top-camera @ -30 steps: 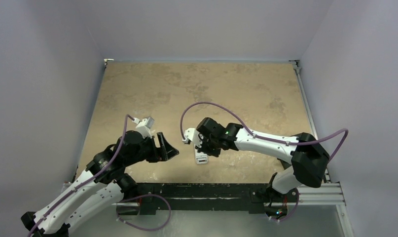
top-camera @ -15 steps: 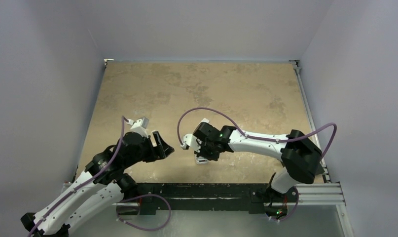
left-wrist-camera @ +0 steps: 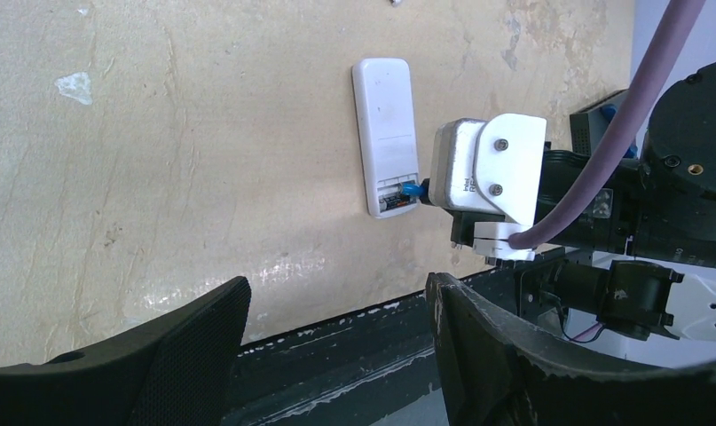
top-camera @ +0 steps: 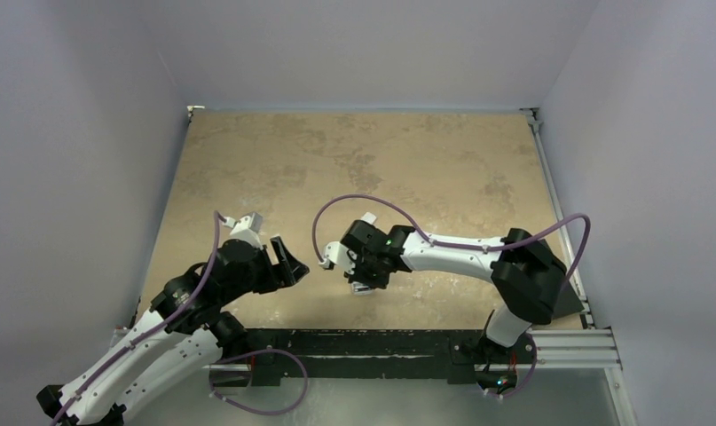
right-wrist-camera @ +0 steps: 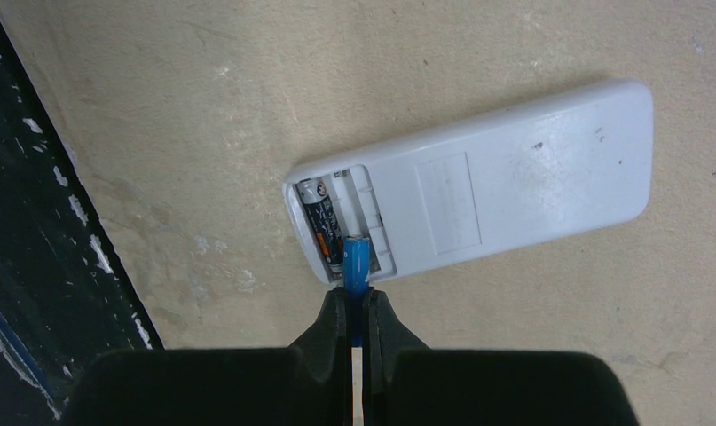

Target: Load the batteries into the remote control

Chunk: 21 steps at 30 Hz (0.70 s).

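The white remote control (right-wrist-camera: 505, 182) lies back up on the tan table, its battery bay open at the near end. The dark battery (right-wrist-camera: 321, 222) lies in the bay. My right gripper (right-wrist-camera: 356, 306) is shut on the blue battery (right-wrist-camera: 356, 262), whose free end points into the bay's empty slot. The remote (left-wrist-camera: 385, 133) and blue battery (left-wrist-camera: 412, 188) also show in the left wrist view. From above, the right gripper (top-camera: 365, 277) covers most of the remote (top-camera: 365, 288). My left gripper (top-camera: 289, 260) is open and empty, left of the remote.
The table's black front rail (top-camera: 354, 342) runs just below the remote. A purple cable (top-camera: 336, 209) loops over the right wrist. The small white cover piece is not in view.
My right gripper has moved slightly toward the near edge, over the remote's open end. My left gripper has drawn back a little to the left.
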### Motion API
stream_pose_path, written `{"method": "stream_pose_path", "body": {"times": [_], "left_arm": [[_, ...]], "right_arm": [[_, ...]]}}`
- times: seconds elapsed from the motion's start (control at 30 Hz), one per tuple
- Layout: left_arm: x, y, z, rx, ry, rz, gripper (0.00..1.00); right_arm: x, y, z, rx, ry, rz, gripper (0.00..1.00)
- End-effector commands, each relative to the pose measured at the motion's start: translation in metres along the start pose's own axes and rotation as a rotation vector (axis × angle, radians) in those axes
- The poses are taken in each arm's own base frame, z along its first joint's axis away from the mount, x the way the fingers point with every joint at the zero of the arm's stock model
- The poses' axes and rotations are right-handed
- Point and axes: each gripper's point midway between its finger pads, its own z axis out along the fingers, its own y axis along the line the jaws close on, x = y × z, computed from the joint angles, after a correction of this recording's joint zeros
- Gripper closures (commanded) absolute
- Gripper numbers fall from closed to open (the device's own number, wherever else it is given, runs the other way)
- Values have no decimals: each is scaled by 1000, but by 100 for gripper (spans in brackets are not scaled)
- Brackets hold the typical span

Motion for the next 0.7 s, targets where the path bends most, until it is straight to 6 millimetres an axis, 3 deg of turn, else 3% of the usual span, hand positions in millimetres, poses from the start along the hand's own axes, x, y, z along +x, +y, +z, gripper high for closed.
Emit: {"method": "stream_pose_path", "body": {"times": [0.0, 0.4, 0.67], "left_arm": [[-2, 2, 0, -5, -18, -10, 28], [-1, 3, 0, -2, -14, -9, 28], [2, 3, -1, 4, -8, -15, 28]], "right_arm": [[-24, 1, -4, -11, -60, -30, 100], [-32, 5, 3, -11, -57, -47, 91], [-37, 4, 5, -4, -61, -36, 77]]}}
